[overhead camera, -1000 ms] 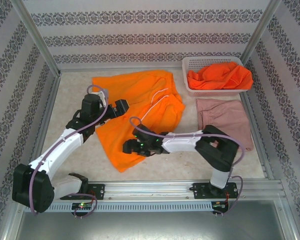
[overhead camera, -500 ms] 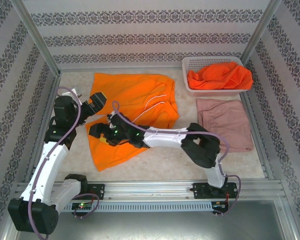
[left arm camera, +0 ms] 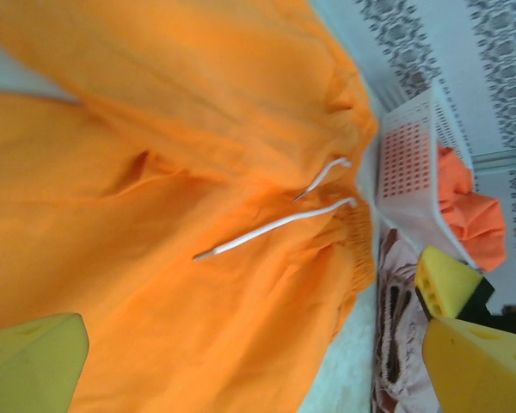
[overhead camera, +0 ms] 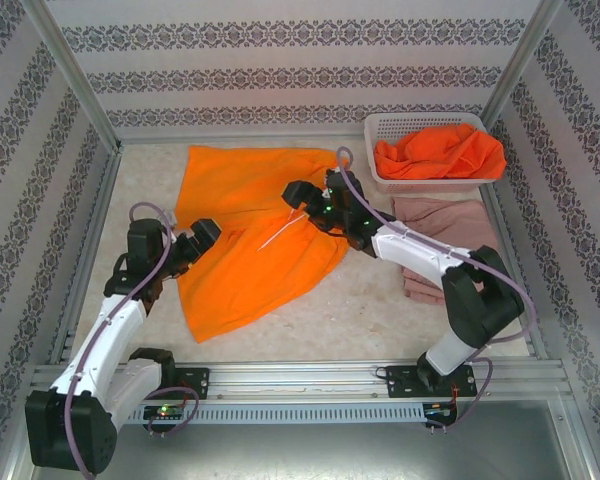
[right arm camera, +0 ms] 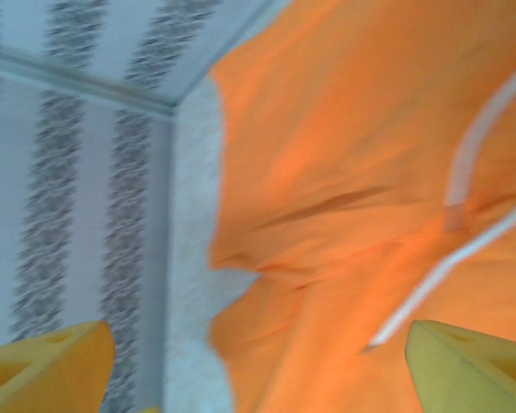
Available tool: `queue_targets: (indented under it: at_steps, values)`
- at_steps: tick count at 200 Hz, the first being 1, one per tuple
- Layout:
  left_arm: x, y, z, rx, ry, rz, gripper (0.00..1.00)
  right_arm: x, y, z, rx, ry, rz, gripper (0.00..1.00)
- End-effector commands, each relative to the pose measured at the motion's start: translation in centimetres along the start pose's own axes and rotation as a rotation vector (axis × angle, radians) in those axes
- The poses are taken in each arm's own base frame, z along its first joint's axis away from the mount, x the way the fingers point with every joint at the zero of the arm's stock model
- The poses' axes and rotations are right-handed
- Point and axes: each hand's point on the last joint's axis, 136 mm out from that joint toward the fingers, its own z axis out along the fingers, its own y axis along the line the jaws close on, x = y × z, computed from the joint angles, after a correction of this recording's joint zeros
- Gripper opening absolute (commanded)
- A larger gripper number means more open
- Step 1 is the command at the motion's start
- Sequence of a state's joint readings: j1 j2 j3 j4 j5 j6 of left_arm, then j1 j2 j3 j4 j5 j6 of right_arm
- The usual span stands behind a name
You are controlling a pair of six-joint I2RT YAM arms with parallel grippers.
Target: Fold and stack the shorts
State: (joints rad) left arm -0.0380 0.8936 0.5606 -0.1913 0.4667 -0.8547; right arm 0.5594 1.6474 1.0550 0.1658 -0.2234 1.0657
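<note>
Orange shorts [overhead camera: 245,215] are lying spread flat; left gripper [overhead camera: 196,239] is hanging at their left edge, right gripper [overhead camera: 298,192] over their right edge, both gaping, empty.

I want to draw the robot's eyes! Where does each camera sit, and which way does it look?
Top camera: high behind the robot, looking down on the table; the left hand and right hand show.
Left wrist camera: rides the left wrist, looking across the spread orange shorts toward the basket; its yellow fingers show.
Right wrist camera: rides the right wrist, close over the shorts, facing the wall corner; its yellow fingers show.
Shared: all three see the shorts' white drawstring.
</note>
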Motion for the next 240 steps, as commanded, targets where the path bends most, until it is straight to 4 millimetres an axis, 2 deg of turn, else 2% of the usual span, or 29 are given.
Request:
queue_targets:
  at_steps: [1,32,55,79,105,136,161,177,192,212,240]
  values:
    - [0.6,0.8,0.2,0.012,-0.004,-0.029,1.0,1.0,-5.6,1.4,0.117,0.088,-0.022,0.86]
    - [2.1,3.5,1.0,-0.042,0.023,-0.05,1.0,1.4,-10.8,1.7,0.22,0.104,0.005,0.86]
    - [2.8,5.4,1.7,-0.082,0.023,-0.063,1.0,3.0,-13.7,1.0,0.276,0.132,0.032,0.86]
    - [3.2,7.1,2.6,-0.132,0.031,-0.063,1.0,5.4,-15.8,-0.2,0.298,0.173,0.098,0.86]
    - [3.3,8.4,3.7,-0.164,0.042,-0.064,1.0,7.6,-16.7,-2.4,0.313,0.178,0.144,0.86]
    - [3.0,9.7,5.2,-0.199,0.046,-0.048,1.0,10.0,-16.0,-4.4,0.295,0.185,0.181,0.88]
    - [2.4,10.3,6.6,-0.221,0.071,-0.037,1.0,11.7,-14.5,-4.9,0.265,0.197,0.195,0.9]
    - [2.0,10.5,7.6,-0.217,0.083,-0.043,1.0,11.9,-13.5,-5.1,0.245,0.195,0.194,0.91]
    - [1.7,10.6,8.2,-0.213,0.096,-0.055,1.0,11.0,-12.6,-5.5,0.228,0.168,0.172,0.92]
    - [0.9,10.1,8.3,-0.202,0.09,-0.048,1.0,8.7,-11.2,-6.2,0.216,0.132,0.108,0.93]
    - [-0.9,8.6,7.9,-0.19,0.068,-0.02,1.0,5.9,-9.3,-6.2,0.212,0.11,0.021,0.94]
